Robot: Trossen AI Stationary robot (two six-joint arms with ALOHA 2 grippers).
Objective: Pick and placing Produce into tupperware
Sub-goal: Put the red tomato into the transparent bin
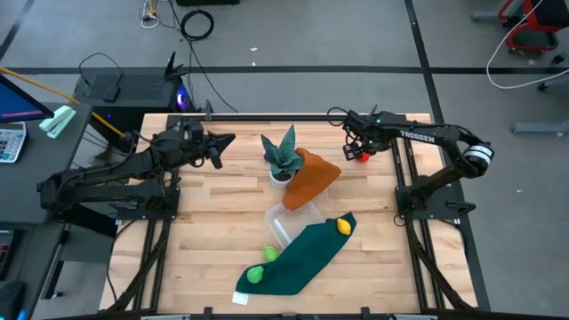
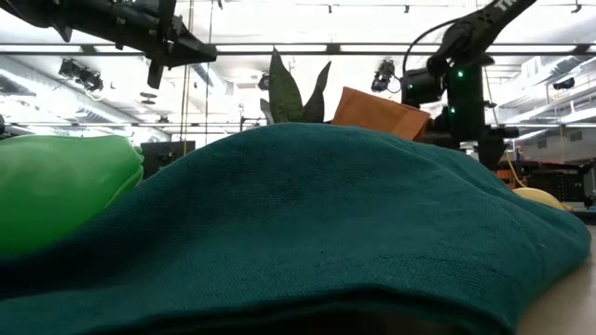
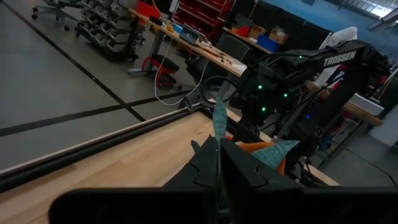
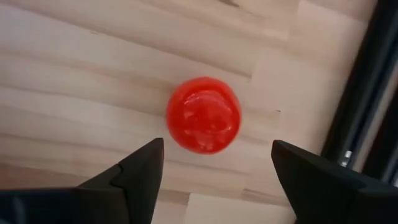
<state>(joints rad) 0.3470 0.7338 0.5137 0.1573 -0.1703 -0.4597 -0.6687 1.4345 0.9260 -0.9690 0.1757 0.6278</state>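
Two fingers of the right end effector (image 4: 211, 171) are spread wide above the red ball (image 4: 204, 114), which lies ungrasped on the tabletop (image 1: 222, 222) near its far right corner. The left end effector (image 1: 216, 148) is held clenched and empty beside the potted plant (image 1: 282, 156). The tupperware (image 1: 295, 222) is seen mid-table, touching a green cloth (image 1: 302, 258).

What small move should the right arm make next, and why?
Probably lower the right gripper straight down and shut its jaws on the round red toy fruit: the jaws stand open above it, and it lies alone on the wooden table, not yet held.
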